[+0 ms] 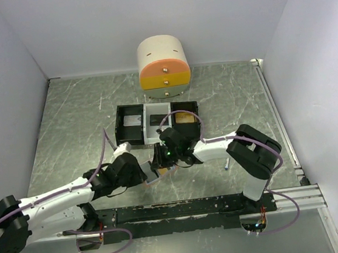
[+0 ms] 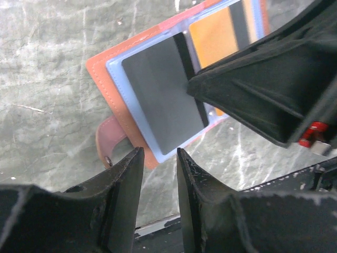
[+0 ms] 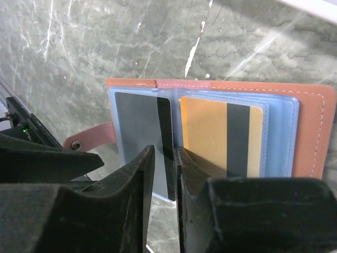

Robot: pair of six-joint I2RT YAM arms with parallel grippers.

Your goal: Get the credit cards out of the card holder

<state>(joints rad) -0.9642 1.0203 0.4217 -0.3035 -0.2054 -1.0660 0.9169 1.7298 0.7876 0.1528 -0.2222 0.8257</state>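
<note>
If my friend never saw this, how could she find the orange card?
On the green marbled table lies a brown leather card holder, opened flat. Two cards show in its light blue sleeves. The orange-gold card is the bright one; the dark grey card beside it is dull.

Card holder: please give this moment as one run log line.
card holder: open flat | dark grey card: inside | orange-gold card: inside | right hand: closing at dark grey card | left hand: open

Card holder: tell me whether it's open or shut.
Open: the card holder lies spread flat, both blue pages showing, the dark grey card on one, the orange-gold card on the other.
</note>
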